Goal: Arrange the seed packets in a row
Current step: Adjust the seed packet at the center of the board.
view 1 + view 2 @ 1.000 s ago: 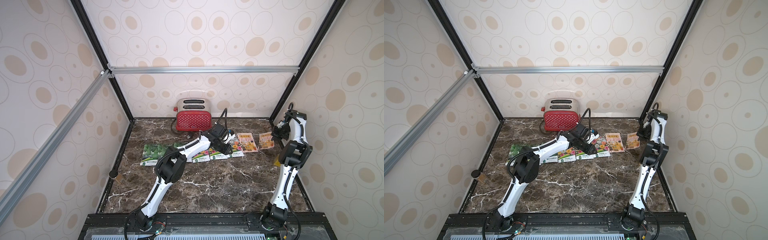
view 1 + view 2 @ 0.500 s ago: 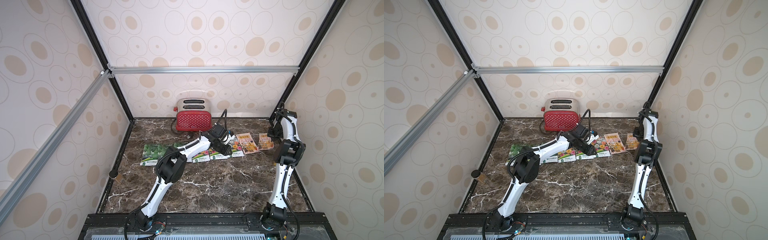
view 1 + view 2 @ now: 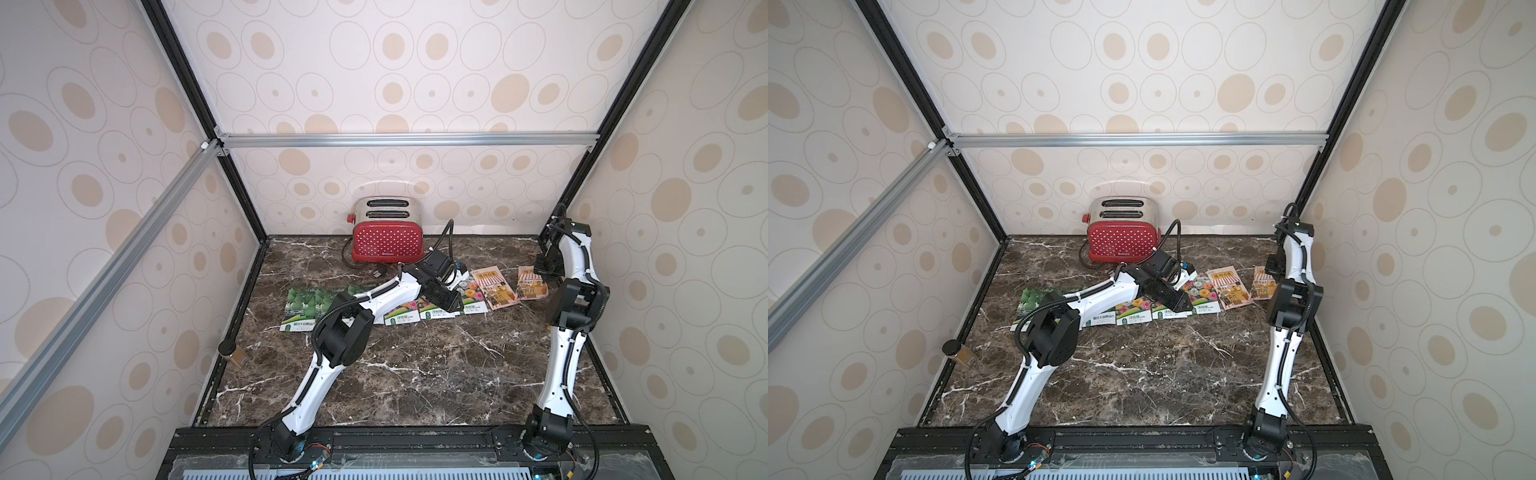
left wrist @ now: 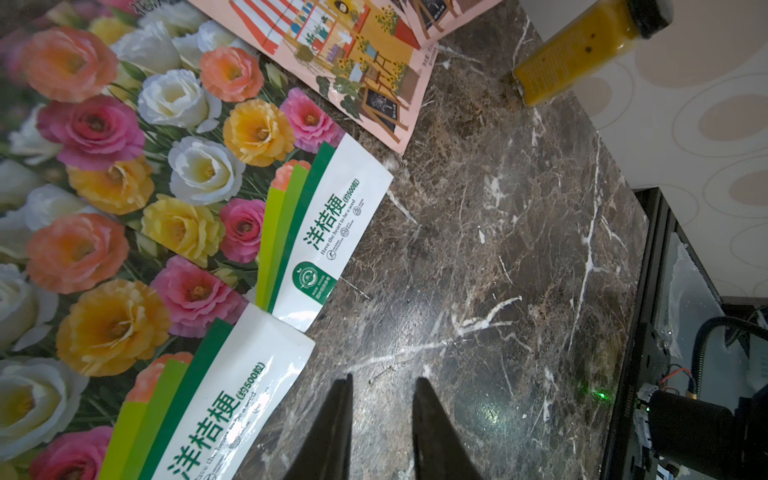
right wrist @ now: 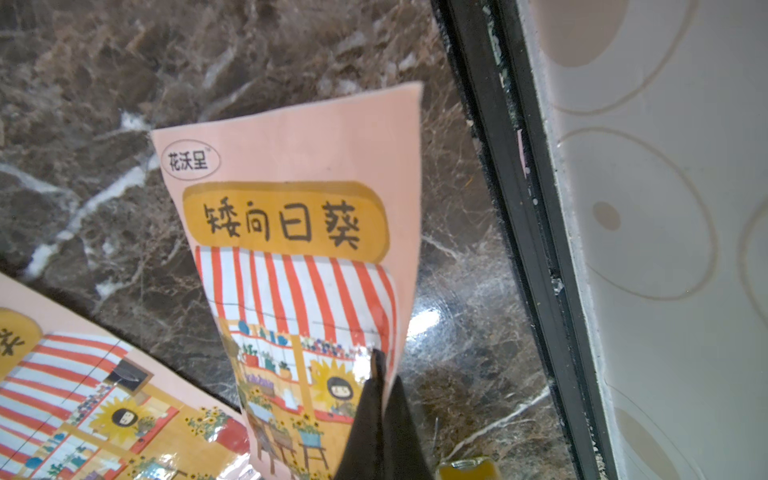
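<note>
far left of the row: green gourd packets [image 3: 305, 305], flat on the marble [image 3: 415, 374], partly under the left arm; next along: flower packets [image 3: 437, 312], multicoloured blooms above white-and-green label strips, side by side with edges overlapping a little, near short ends roughly level; just off those label ends: left gripper [image 4: 382, 378], jaws a small way apart over bare stone, gripping nothing; further right: first shop packet [image 3: 494, 286], orange-pink with a red-and-white striped awning, flat but skewed, near corner just beside the last flower packet; right end: second shop packet [image 5: 299, 249], same print, glossy, thin, slightly bowed; right gripper [image 5: 377, 365] pinched tight on its wall-side long edge, toward the near end; from those jaws, packet stretching away toward the back wall and across toward its twin; long axis front to back, about like the rest of the row; gap to the twin wide at the far end, narrow at the near end; right arm plainly the nearer one, left arm well apart; likely call for the next move: lowering flat beside the twin, near end level with the others; flimsy sheet, apt to flop or slide on release
</note>
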`<state>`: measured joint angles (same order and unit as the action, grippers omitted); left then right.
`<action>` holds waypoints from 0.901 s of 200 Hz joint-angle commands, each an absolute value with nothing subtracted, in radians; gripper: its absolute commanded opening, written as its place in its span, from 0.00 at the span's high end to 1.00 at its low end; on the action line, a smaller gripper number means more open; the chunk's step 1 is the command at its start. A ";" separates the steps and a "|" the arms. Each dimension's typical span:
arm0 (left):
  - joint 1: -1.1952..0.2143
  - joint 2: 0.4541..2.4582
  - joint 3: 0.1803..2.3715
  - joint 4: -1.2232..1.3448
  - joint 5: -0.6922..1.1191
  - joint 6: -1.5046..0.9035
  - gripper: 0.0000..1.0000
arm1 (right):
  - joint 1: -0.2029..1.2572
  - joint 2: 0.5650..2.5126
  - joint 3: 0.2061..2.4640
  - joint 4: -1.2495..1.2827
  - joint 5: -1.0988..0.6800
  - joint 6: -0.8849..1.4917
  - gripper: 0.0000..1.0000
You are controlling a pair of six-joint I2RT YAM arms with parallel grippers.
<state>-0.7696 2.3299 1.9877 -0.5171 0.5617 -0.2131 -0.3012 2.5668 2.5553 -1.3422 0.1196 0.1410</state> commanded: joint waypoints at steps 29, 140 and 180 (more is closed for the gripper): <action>-0.769 2.365 2.082 -0.508 0.581 -0.230 0.71 | -0.299 2.567 2.550 -1.373 0.094 0.104 0.98; -0.770 2.738 2.510 -0.183 0.758 -0.489 0.60 | -0.319 2.450 2.496 -1.307 0.029 0.098 1.00; -0.775 2.841 2.607 -0.150 0.711 -0.501 0.59 | -0.324 2.447 2.479 -1.308 0.019 0.068 1.00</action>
